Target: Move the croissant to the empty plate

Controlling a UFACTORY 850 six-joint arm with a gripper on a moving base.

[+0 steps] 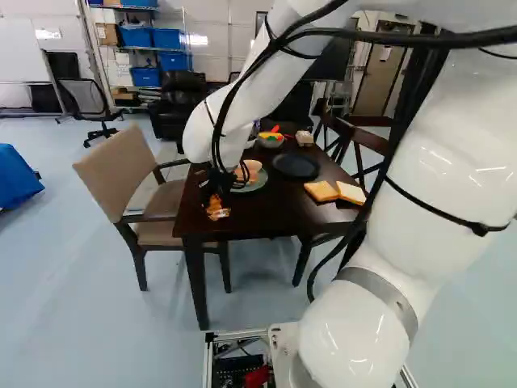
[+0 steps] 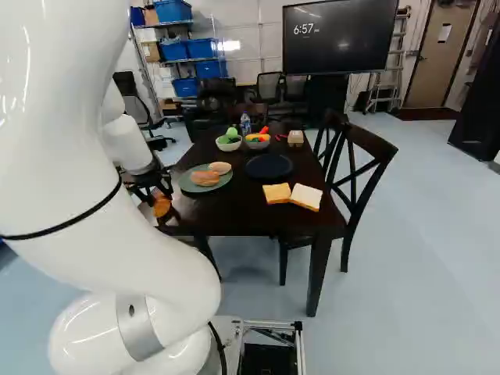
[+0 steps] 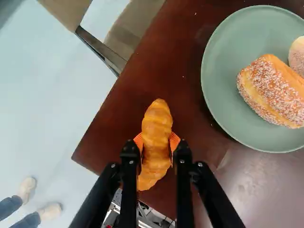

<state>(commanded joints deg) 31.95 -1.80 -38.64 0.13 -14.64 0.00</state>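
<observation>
Pale floor (image 2: 406,281) surrounds a dark wooden tabletop (image 2: 223,215). At its near left corner, the gripper's (image 1: 214,200) two fingers stand partly apart, orange pads (image 3: 174,141) against both sides of one ridged, golden croissant (image 3: 156,142). By the left edge, one round green plate (image 3: 223,99) holds two breads: a sugar-crusted roll (image 3: 273,90) and a rounder bun (image 3: 298,54). Toward the far edge stand one bowl (image 2: 229,147) of green pieces, one bottle (image 2: 245,123) and one bowl (image 2: 258,145) of mixed-colour pieces. One round black plate (image 2: 269,166) lies mid-tabletop; two square bread slices (image 2: 306,197) lie toward the right edge.

One croissant (image 3: 156,142), two plates (image 2: 269,166), two bowls (image 2: 230,147), two bread slices (image 2: 276,193).
</observation>
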